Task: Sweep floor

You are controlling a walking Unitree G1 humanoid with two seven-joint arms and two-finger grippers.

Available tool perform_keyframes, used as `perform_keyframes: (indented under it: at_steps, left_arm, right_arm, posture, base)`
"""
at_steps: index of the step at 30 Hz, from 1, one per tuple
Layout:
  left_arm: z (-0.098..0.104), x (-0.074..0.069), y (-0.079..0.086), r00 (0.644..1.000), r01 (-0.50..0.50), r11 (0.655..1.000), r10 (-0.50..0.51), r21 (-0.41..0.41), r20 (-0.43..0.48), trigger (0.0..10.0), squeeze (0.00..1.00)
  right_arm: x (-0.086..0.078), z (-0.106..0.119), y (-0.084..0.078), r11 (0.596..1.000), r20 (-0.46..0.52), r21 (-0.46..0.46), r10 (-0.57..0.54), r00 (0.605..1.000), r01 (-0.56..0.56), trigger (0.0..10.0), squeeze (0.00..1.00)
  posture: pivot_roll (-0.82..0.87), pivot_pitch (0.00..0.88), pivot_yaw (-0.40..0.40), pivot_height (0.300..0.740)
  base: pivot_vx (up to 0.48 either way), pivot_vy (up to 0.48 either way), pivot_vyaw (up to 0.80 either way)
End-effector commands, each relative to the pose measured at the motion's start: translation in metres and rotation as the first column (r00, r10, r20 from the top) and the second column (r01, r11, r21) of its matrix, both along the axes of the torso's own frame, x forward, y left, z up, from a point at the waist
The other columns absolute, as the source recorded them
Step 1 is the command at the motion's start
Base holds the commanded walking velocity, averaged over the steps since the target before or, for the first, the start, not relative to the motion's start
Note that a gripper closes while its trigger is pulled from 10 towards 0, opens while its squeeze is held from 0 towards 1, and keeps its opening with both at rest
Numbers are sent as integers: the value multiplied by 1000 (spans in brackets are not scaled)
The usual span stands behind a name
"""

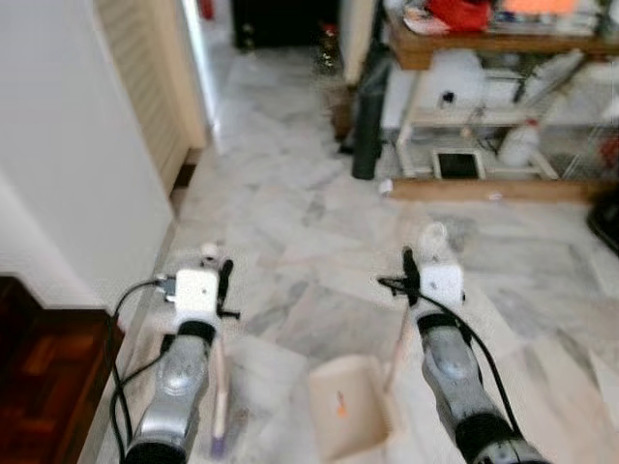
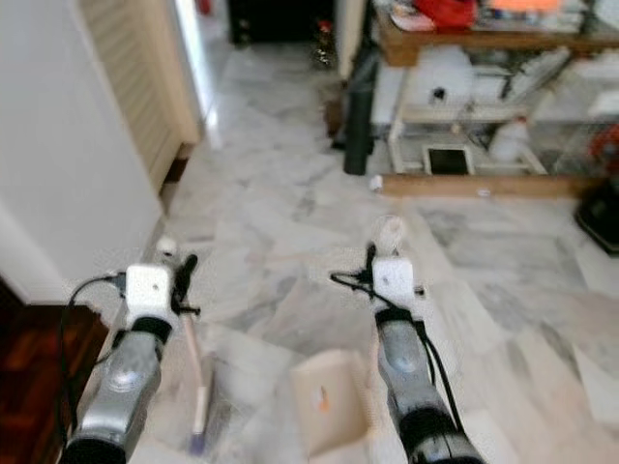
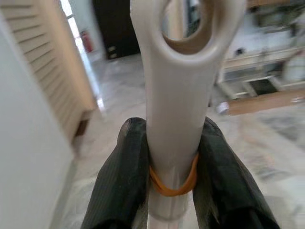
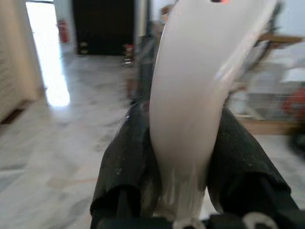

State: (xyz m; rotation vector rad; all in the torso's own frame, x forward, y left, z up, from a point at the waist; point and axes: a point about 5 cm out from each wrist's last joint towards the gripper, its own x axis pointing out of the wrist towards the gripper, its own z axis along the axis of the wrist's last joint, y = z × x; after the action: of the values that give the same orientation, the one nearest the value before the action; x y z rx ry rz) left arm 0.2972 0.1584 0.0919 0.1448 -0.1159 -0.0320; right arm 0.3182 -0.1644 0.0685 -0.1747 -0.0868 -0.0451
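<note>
A cream dustpan (image 1: 350,406) sits on the marble floor (image 1: 290,213) between the arms, a small orange bit inside. The right gripper (image 4: 183,157) is clamped on its handle (image 4: 190,95). The left gripper (image 3: 172,167) is closed around the broom handle (image 3: 178,95), brush end by the floor.

Broom and dustpan, both upright, over marble floor.

Broom handle (image 3: 176,95): pale cream, hanging loop at top end, orange rubber band around the shaft lower down; pinched between two black fingers (image 3: 121,181). From the head view the shaft (image 1: 220,387) runs down to a purplish end near the floor. Dustpan (image 1: 350,404): beige, open tray, small orange mark inside, resting low on the floor; its glossy white handle (image 4: 195,95) rises near vertical, clamped between black fingers (image 4: 126,162).
</note>
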Motion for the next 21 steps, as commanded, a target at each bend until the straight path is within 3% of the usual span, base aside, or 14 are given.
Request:
perform_keyframes:
  at_steps: [1, 13, 21]
  left_arm:
    - [12, 3, -2, 998, 10, 1000, -10, -10, 57, 10000, 0]
    - [11, 3, -2, 999, 9, 1000, -8, -15, 52, 10000, 0]
    - [11, 4, -1, 999, 5, 1000, -4, -20, 51, 10000, 0]
  right_arm:
    - [4, 8, -2, 1000, 33, -21, 5, 999, -4, 10000, 0]
    - [4, 8, -3, 1000, 29, -25, 0, 1000, 1, 10000, 0]
    - [5, 9, -3, 1000, 30, -26, -1, 1000, 2, 10000, 0]
  posture:
    - [136, 0, 7, 740]
    - [137, 0, 5, 740]
    - [138, 0, 3, 740]
  base:
    - [0, 0, -788]
    - [0, 0, -788]
    - [0, 262, -788]
